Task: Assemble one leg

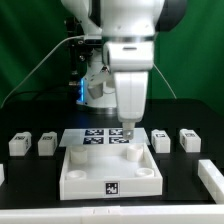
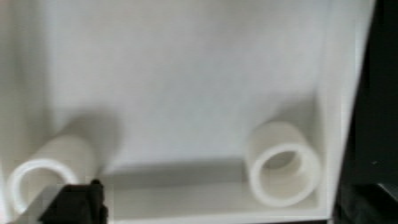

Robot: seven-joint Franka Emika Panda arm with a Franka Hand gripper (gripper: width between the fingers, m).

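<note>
Four small white tagged legs lie in a row on the black table: two at the exterior view's left [image 1: 18,143] [image 1: 46,144] and two at its right [image 1: 160,140] [image 1: 188,140]. The large flat white square piece [image 1: 75,170] with round corner sockets lies in front. My gripper [image 1: 128,136] is low over its far right corner and holds nothing. In the wrist view the gripper [image 2: 228,205] is open. One dark finger [image 2: 71,203] is over the piece's inside, the other [image 2: 384,200] beyond its side wall. A round socket [image 2: 285,160] lies between them and a second socket [image 2: 45,172] is beside them.
The marker board [image 1: 97,137] lies just behind the square piece. A white block sits at each side edge of the exterior view [image 1: 211,176] [image 1: 2,173]. A white strip [image 1: 110,216] runs along the front. The arm's base and cables stand at the back.
</note>
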